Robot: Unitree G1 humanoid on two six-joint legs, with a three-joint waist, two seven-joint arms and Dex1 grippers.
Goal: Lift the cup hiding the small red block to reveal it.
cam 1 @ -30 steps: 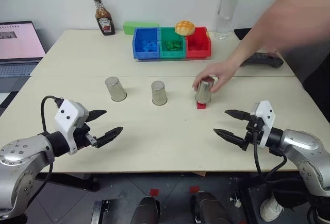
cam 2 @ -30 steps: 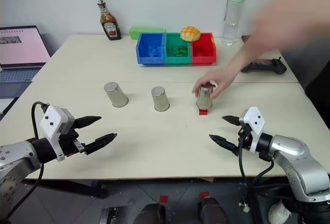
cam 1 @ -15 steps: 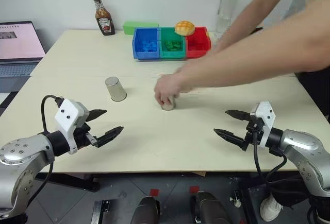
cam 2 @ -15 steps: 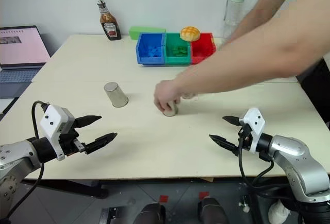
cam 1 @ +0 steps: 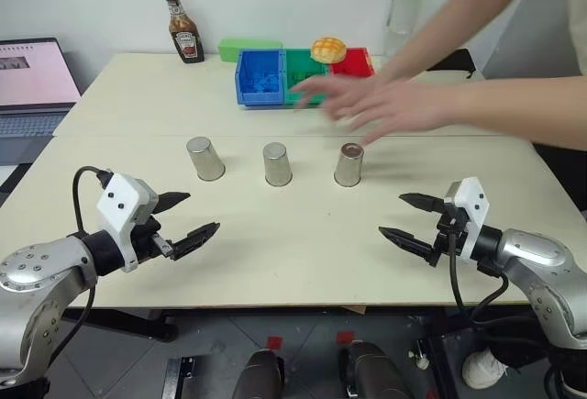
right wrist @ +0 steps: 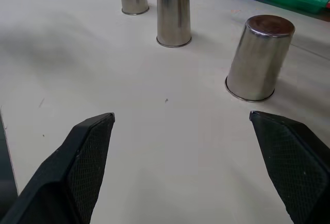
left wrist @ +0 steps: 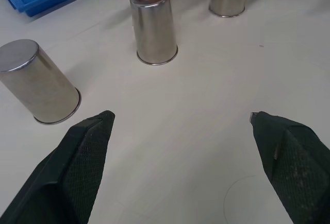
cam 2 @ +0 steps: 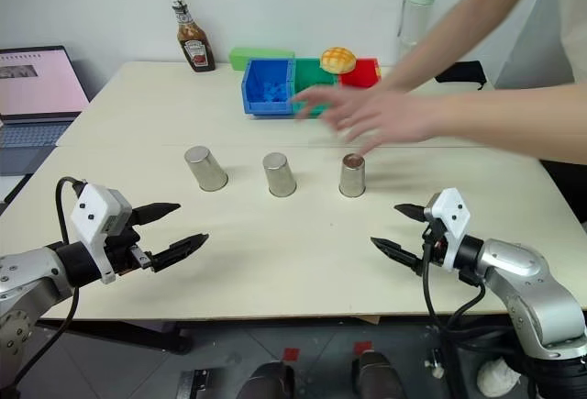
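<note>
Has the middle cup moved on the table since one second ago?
Yes. The middle cup now stands slightly farther left, under the blue bin; earlier it stood below the blue-green boundary.

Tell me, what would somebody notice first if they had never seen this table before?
Probably the person's hand reaching in over the table, just above a row of three upside-down metal cups: left cup, middle cup, right cup. Next, the left gripper and right gripper waiting near the front edge, jaws open, holding nothing.
</note>
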